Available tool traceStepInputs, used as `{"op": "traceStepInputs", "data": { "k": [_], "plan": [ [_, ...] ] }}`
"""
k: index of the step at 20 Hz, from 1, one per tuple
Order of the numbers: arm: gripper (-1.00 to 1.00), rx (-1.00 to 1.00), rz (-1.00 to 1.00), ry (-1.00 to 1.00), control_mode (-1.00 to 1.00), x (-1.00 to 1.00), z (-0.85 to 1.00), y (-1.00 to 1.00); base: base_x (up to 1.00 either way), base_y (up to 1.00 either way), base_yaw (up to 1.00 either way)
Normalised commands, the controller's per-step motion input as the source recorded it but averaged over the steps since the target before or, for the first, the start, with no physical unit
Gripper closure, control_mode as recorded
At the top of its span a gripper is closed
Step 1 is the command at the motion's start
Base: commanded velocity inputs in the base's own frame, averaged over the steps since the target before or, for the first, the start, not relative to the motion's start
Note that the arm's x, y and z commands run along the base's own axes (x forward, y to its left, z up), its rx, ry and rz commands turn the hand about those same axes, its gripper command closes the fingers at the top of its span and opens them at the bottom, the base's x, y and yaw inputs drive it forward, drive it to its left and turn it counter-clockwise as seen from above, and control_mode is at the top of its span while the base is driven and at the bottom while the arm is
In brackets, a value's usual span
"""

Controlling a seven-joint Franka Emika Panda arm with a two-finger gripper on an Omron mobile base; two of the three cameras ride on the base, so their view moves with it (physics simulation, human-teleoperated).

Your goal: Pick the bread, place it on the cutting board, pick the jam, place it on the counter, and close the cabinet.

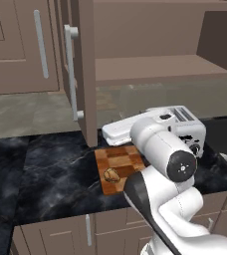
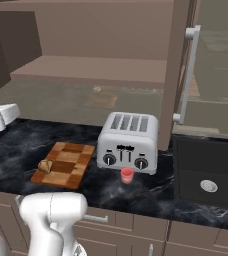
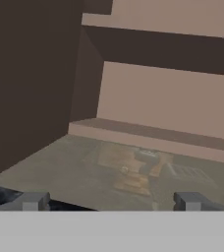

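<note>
The bread point(image 1: 111, 175) point(image 2: 45, 165) lies on the near left corner of the checkered cutting board point(image 1: 120, 160) point(image 2: 68, 161). The jam point(image 2: 127, 175) stands on the black counter point(image 1: 51, 169) point(image 2: 151, 192), just in front of the toaster. Both cabinet doors stand open: the left door point(image 1: 85, 74) and the right door point(image 2: 178, 75). My gripper point(image 3: 111, 202) is open and holds nothing. It hovers above the board's far edge, close to the left door, and faces into the cabinet's lower opening.
A silver toaster point(image 1: 187, 124) point(image 2: 128, 142) stands right of the board. A dark sink point(image 2: 208, 172) lies at the right. A pale stone surface point(image 3: 133, 170) runs behind the counter under the cabinet shelf point(image 2: 86, 67). My own arm hides the board's right part in the left base view.
</note>
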Motion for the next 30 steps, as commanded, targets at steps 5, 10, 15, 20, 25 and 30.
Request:
{"op": "traceStepInputs", "data": {
  "k": [5,10,15,20,25,30],
  "plan": [
    [-1.0,0.0,0.0,-0.1,-1.0,-0.55,0.09,-0.03,0.0,0.0,0.0],
    [-1.0,0.01,0.0,-0.13,-1.0,-0.62,0.08,-0.11,0.0,0.0,0.0],
    [-1.0,0.0,0.0,-0.13,-1.0,-0.55,0.0,-0.02,0.0,0.0,0.0],
    [-1.0,0.0,0.0,-0.11,-1.0,-0.31,0.0,0.09,0.0,0.0,0.0],
    [-1.0,0.0,0.0,-0.09,-1.0,-0.15,0.0,0.23,0.0,0.0,0.0],
    [-1.0,0.0,0.0,-0.08,-1.0,-0.02,0.0,0.21,0.0,0.0,0.0]
  ]
}}
